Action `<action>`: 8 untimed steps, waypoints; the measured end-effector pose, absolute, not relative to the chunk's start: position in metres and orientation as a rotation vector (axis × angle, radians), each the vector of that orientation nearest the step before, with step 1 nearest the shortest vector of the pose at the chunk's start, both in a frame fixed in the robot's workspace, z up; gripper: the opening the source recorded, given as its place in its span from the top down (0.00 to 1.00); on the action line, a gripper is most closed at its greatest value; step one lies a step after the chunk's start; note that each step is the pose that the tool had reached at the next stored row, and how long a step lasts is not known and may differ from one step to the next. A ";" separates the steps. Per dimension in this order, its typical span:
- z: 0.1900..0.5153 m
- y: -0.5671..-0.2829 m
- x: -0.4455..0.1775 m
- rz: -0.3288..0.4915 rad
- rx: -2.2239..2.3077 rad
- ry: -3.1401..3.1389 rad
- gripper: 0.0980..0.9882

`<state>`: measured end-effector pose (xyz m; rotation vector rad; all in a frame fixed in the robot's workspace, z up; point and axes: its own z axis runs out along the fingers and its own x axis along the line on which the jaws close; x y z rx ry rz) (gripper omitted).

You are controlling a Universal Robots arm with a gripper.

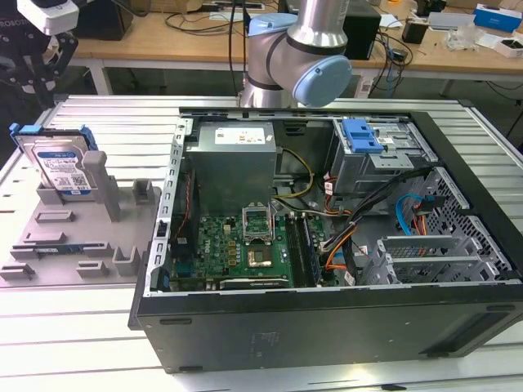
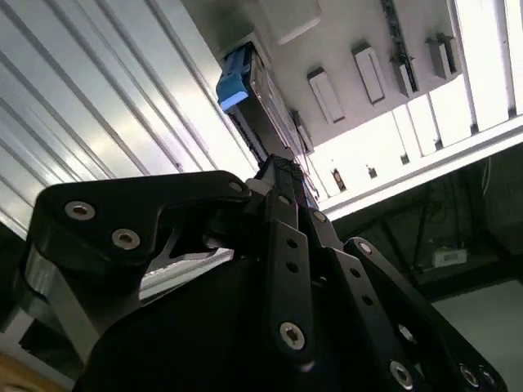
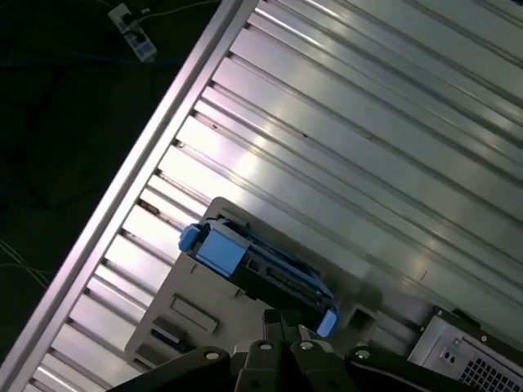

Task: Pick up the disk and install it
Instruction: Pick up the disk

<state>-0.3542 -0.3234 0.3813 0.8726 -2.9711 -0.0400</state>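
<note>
The disk [image 1: 59, 167] stands on edge in a grey fixture [image 1: 73, 237] at the exterior view's left, its white-and-blue label showing inside its blue bracket. My gripper [image 1: 38, 73] hangs a little above it, shut, with nothing between its fingers and no contact with the disk. Both wrist views look down past the fingers at the bracket's top edge: the disk [image 3: 261, 265] lies just beyond the gripper [image 3: 286, 327] in the first wrist view, and the disk [image 2: 245, 90] lies beyond the gripper [image 2: 282, 171] in the second wrist view.
An open computer case [image 1: 327, 327] lies at the exterior view's right, with a motherboard, a grey power supply box [image 1: 233, 159] and a drive cage with a blue clip [image 1: 362, 135]. The arm's base [image 1: 302, 49] stands behind the case. The ribbed aluminium table [image 1: 114, 122] surrounds the fixture.
</note>
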 end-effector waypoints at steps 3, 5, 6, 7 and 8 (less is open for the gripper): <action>0.381 -0.323 -0.354 -0.038 0.948 -2.947 0.99; 0.380 -0.323 -0.354 -0.035 1.086 -2.898 0.71; 0.380 -0.323 -0.354 -0.034 1.102 -2.892 0.71; 0.379 -0.323 -0.354 -0.034 1.119 -2.885 0.71; 0.379 -0.323 -0.354 -0.033 1.152 -2.872 0.57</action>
